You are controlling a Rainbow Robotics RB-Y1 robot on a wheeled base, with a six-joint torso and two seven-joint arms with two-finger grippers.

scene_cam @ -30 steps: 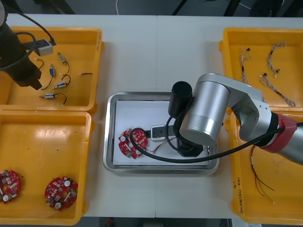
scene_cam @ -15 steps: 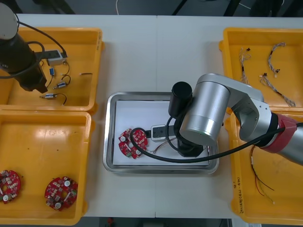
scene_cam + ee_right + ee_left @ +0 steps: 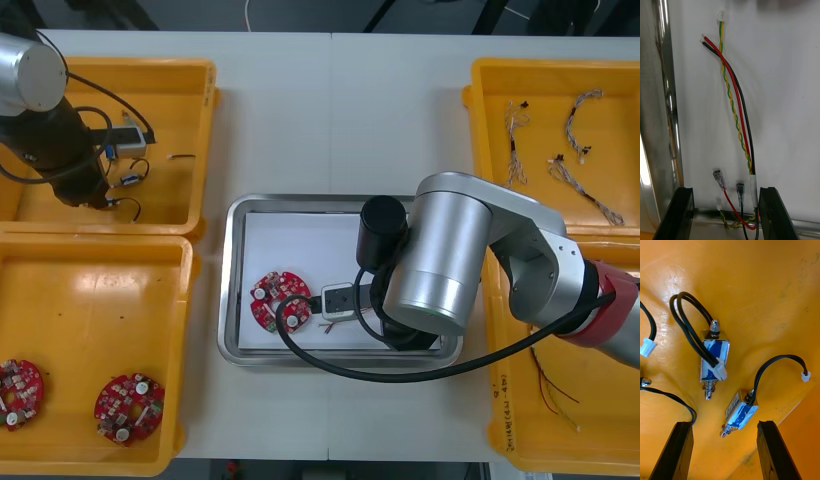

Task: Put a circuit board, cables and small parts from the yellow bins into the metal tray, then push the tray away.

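Light table [image 3: 330, 110] with four yellow bins on it: far left bin [image 3: 200, 130], near left bin [image 3: 100, 243], far right bin [image 3: 478, 130], near right bin [image 3: 497, 400]. A metal tray [image 3: 230, 300], white inside, sits between them. The right arm [image 3: 440, 260] reaches over the tray's right half. The right gripper [image 3: 728, 215] is low over the white floor close to the tray's wall, its fingers [image 3: 682, 213] spread wide and pinching nothing. The left arm [image 3: 40, 140] is over the far left bin. The left gripper [image 3: 725, 452] hangs just above the bin floor, fingers [image 3: 677, 450] spread as well, empty. One red circuit board [image 3: 278, 300] lies flat in the tray's left half, apart from the right gripper. Two spare boards [image 3: 128, 408] lie in the near left bin. A cable bundle [image 3: 735, 112] of red, black and twisted yellow-green wires lies on the tray floor, running out from between the right fingers. Its white sleeve is just beside one finger; cannot tell if they touch. Loose cables [image 3: 580, 150] lie in the far right bin. Small metal parts [image 3: 714, 356] with black leads lie in the far left bin. The nearest part [image 3: 739, 413] lies tilted in the gap ahead of the left fingertips, not gripped.
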